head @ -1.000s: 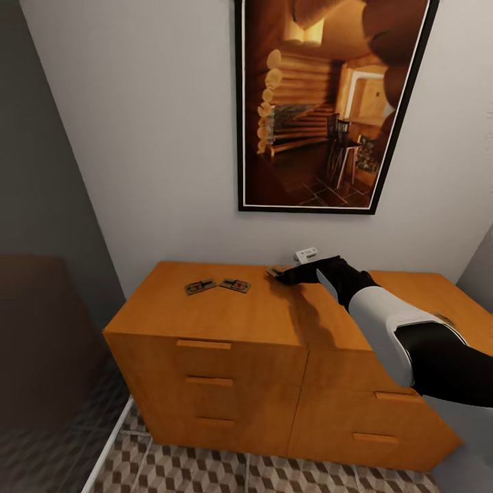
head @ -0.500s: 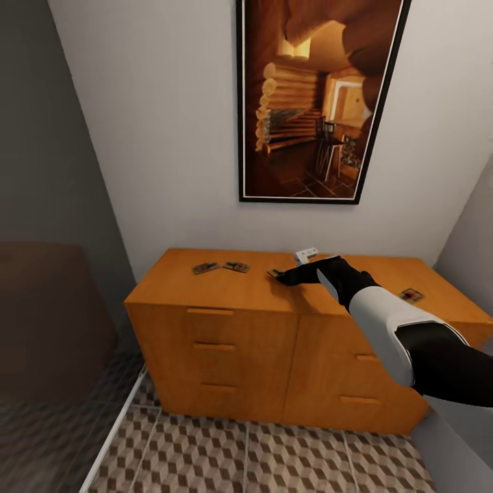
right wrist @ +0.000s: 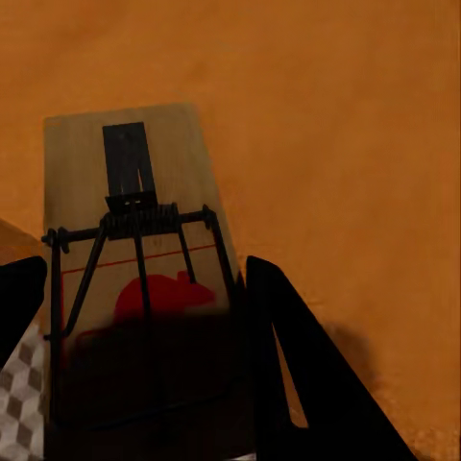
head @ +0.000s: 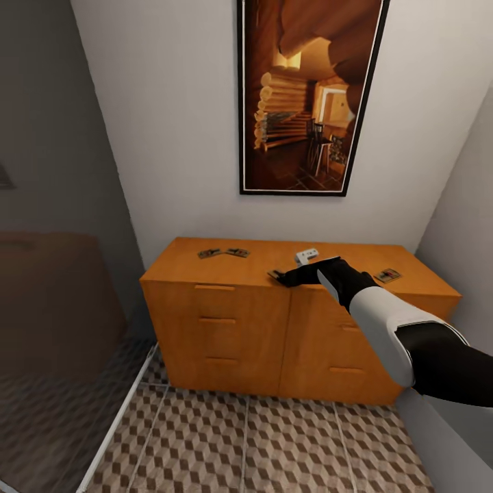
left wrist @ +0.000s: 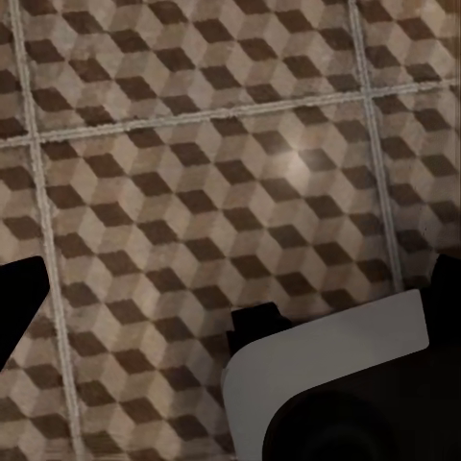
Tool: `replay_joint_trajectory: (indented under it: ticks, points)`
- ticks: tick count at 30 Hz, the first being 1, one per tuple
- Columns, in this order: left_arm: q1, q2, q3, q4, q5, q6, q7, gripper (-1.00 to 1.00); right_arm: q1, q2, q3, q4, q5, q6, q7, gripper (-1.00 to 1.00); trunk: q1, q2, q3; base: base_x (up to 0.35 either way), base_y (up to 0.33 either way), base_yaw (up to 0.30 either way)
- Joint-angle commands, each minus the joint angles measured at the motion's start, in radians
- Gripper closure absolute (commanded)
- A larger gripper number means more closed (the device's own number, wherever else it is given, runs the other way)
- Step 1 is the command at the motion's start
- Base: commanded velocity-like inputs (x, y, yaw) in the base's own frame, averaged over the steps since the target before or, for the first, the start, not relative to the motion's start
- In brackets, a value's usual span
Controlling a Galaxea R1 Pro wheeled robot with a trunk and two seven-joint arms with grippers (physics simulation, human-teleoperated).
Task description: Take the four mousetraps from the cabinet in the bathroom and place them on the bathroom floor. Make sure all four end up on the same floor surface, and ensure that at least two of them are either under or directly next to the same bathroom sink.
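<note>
Clamping mousetrap (right wrist: 134, 279) between fingers, right claw (head: 282, 276) at cabinet (head: 226, 322) front edge.

Your right arm (head: 404, 335) comes in from the lower right of the head view, stretched forward and to the left: black upper section, white forearm shell, black wrist. Right gripper (head: 282, 276) sits at the end of that reach, roughly level, fingers pointing left. In the right wrist view the jaws are closed on a mousetrap (right wrist: 134, 288), one dark finger (right wrist: 307, 365) on each side of the board, gripping its near end. Left wrist view shows a white-and-black part of your body (left wrist: 336, 384), dark finger edges at both sides of the frame. Can't tell whether the left jaws are open or closed.
</note>
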Motion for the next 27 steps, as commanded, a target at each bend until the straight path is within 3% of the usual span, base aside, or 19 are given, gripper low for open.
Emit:
replay_joint_trajectory:
  ticks: [1,27]
  points:
    - [-0.002,0.000,-0.005,0.004,-0.001,-0.008,0.000,-1.00,0.000,0.000,0.000,-0.001,0.008,0.004,0.004,1.00,-0.001,-0.001,-0.001,-0.336,0.000,0.000]
    - [-0.002,0.000,-0.005,0.003,-0.001,-0.008,0.000,-1.00,0.000,-0.006,0.001,0.063,0.008,-0.008,0.004,1.00,-0.001,-0.001,-0.001,-0.328,0.000,0.000]
